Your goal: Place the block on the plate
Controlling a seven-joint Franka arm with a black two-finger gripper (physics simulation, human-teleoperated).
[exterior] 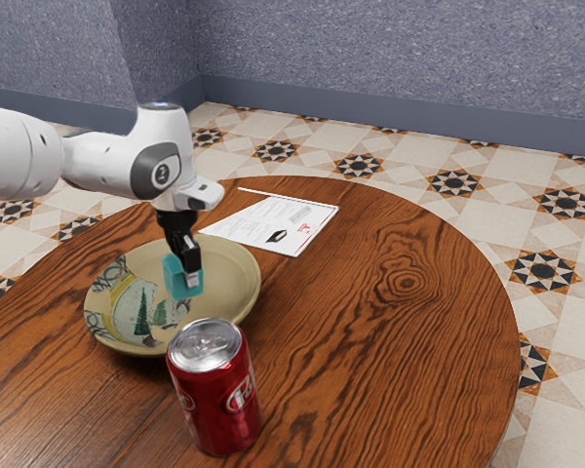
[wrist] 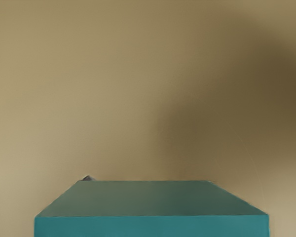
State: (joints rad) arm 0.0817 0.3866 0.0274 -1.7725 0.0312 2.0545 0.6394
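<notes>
My gripper points down over the plate, shut on the teal block, with one black finger across the block's near side. The plate is a wide, shallow beige dish with a painted tree pattern on part of it. Whether the block's underside touches the dish cannot be made out. In the wrist view the block is large at the lower edge, and behind it lies the plate's plain beige surface with a soft dark shadow.
A red soda can stands upright on the round wooden table, close to the plate's rim on the camera's side. A printed sheet lies flat beyond the plate, toward the table's far edge.
</notes>
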